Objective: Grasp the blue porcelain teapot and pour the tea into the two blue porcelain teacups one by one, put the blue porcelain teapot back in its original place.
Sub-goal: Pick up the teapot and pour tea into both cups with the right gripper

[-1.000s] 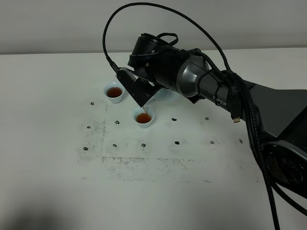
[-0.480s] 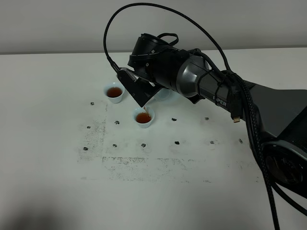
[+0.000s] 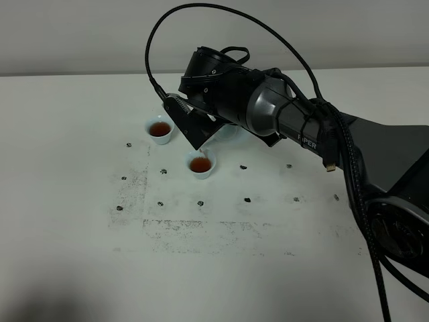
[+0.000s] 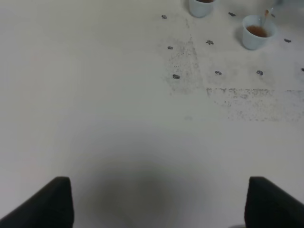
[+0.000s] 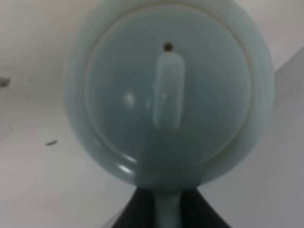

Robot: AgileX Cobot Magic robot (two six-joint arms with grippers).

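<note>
- A white counter, scuffed with grey smudges, spreads out beneath the blue porcelain teapot.
- The black right arm reaches in to the teapot from the right side of the high view. A looping cable arches over the arm.
- The right jaws are clamped on the teapot's loop handle, one dark finger on each side of it.
- The blue porcelain teapot is round and pale sky-blue, and its lid and knob face the wrist camera. From the high view the wrist hides most of it.
- The left jaws stand wide open, well apart from the teapot, with one dark fingertip far from the other.
- The front teacup stands just below the teapot's spout side and holds reddish-brown tea.
- The back teacup stands near the teapot, further left, and also holds tea.
- Small dark marks dot the counter in front of the teapot.
</note>
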